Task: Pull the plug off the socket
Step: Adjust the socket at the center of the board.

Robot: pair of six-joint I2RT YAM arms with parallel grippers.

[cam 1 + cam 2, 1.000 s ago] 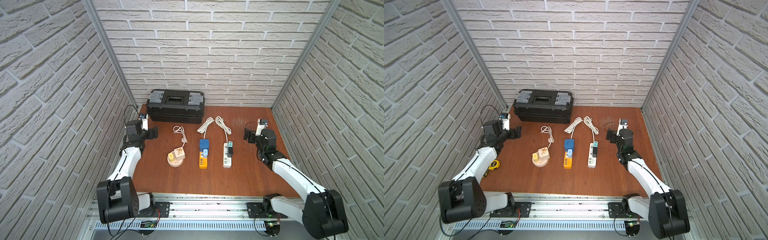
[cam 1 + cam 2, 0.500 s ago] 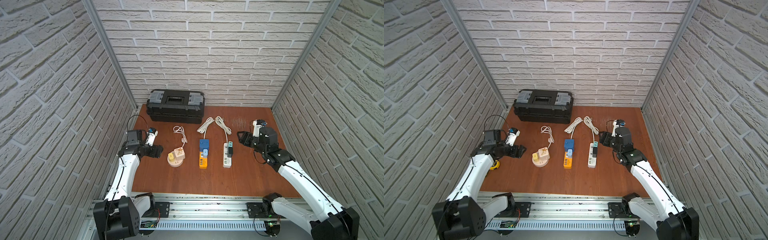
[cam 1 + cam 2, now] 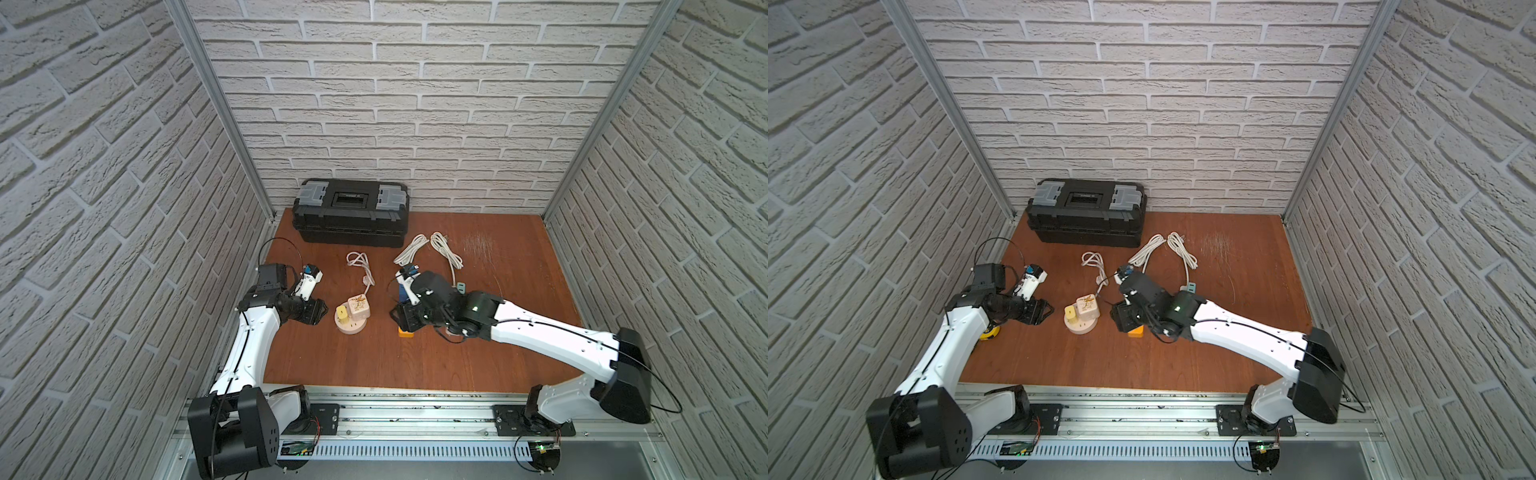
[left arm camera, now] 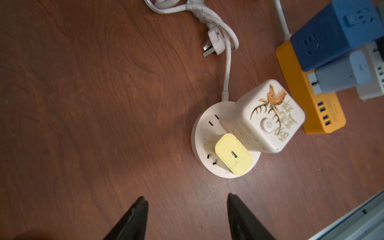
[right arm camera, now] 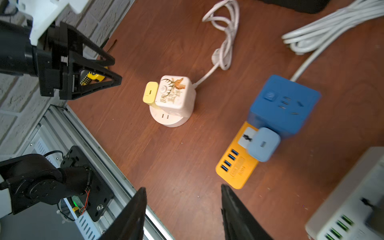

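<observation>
A yellow plug point(image 4: 232, 154) sits in a round cream socket point(image 4: 199, 133) beside a cream cube adapter point(image 4: 264, 116); both top views show this socket point(image 3: 352, 328) at centre-left. My left gripper point(image 4: 186, 199) is open and empty, a short way left of the socket point(image 3: 1082, 326), low over the table. In the right wrist view the left gripper point(image 5: 112, 70) points at the yellow plug point(image 5: 150, 92). My right gripper point(image 5: 182, 189) is open and empty above the near end of the orange power strip point(image 5: 234, 166). That strip carries a light blue plug point(image 5: 262, 145) and a blue cube point(image 5: 284, 104).
A black toolbox point(image 3: 351, 216) stands at the back wall. White cables point(image 3: 432, 249) lie coiled behind the strips. A white power strip point(image 5: 349, 197) lies right of the orange one. A yellow tape measure point(image 3: 988, 331) sits by the left wall. Brick walls close three sides.
The right arm has swung in from the table's side toward the middle; the left gripper has moved mainly toward the front. The left gripper now sits next to the round socket, the right over the orange strip. Both pairs of jaws have narrowed.
</observation>
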